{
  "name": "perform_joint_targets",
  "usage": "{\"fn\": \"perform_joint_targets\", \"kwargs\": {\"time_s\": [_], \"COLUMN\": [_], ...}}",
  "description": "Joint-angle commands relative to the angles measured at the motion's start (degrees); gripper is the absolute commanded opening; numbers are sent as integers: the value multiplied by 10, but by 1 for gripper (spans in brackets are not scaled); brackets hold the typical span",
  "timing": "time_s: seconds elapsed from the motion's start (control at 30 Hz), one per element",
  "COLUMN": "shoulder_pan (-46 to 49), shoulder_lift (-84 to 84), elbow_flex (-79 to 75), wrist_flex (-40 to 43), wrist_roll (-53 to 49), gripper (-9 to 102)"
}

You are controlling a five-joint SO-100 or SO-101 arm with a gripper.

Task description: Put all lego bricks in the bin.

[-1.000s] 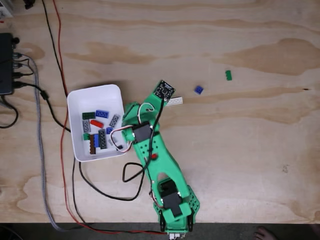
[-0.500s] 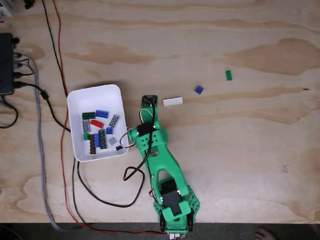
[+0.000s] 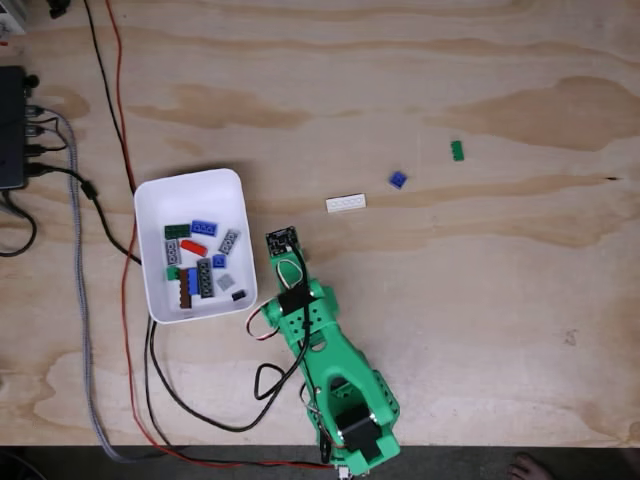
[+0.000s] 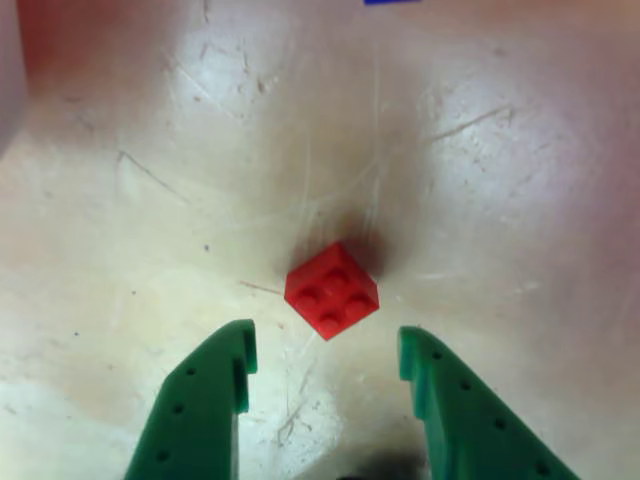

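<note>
The plywood table (image 3: 480, 300) carries everything in the fixed view. The green arm (image 3: 325, 365) rises from the bottom edge toward 11 o'clock, its tip just right of the bin (image 3: 190, 190), which lies left of centre. Black, red and grey cables (image 3: 120, 150) run down the left side and pass close by the bin's left wall; a black box (image 3: 12, 128) sits at the left edge at about 10 o'clock.

Inside the bin lies a cluster of bricks (image 3: 200, 262) in green, blue, red, grey, brown and black, mostly toward its lower half; some touch or overlap, and their exact count cannot be told.

On the open table, a white plate (image 3: 346, 203) lies at 1 o'clock from the arm's tip, well apart from it. A blue brick (image 3: 398, 180) lies near the plate at its 2 o'clock, and a green brick (image 3: 457, 150) lies farther out toward 2 o'clock. Nothing stands between these three and the arm.

In the other view, the gripper (image 4: 322, 360) is closing, its two green fingers (image 4: 210, 400) partly open and holding nothing. A red brick (image 4: 332, 289), two by two studs, is at 12 o'clock just beyond the fingertips and touches neither, above a scratched pale surface. A blue sliver (image 4: 392, 2) shows at the top edge.
</note>
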Motion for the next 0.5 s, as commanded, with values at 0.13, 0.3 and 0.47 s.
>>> {"fn": "perform_joint_targets", "kwargs": {"time_s": [0.13, 0.3, 0.47], "shoulder_pan": [-4, -3, -1], "shoulder_lift": [-12, -24, -21], "elbow_flex": [18, 24, 45], "wrist_flex": [-45, -57, -71], "wrist_roll": [-76, -107, -132], "gripper": [14, 12, 5]}}
